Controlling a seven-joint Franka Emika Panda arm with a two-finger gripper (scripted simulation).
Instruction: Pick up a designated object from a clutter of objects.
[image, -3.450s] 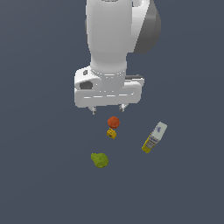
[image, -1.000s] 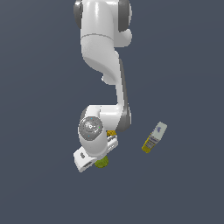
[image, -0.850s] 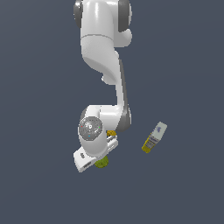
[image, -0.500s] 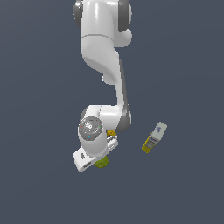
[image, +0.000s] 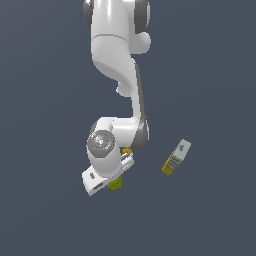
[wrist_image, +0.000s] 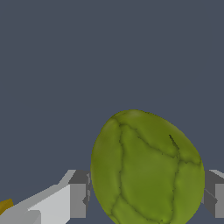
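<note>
The white, jointed robot arm reached down over the flat dark grey-blue surface, its rounded wrist bent low toward the exterior view's left. Its white gripper with grey fingertip pads had the jaws standing on either side of the small yellow-green, lumpy, pear-like fruit with dull mottled skin and dark vein lines; in the wrist view each pad appeared to touch a flank of the fruit, so the gripper appeared to be pinching it. In the exterior view only a bit of that fruit showed beneath the white hand, near the lower middle of the scene. Whether the fruit rested on the surface or hung clear of it could not be told. A sliver of the small yellow cube peeked out just beside the wrist, mostly hidden by the arm. The yellow-and-white oblong box lay tilted well apart, toward the exterior view's right.
</note>
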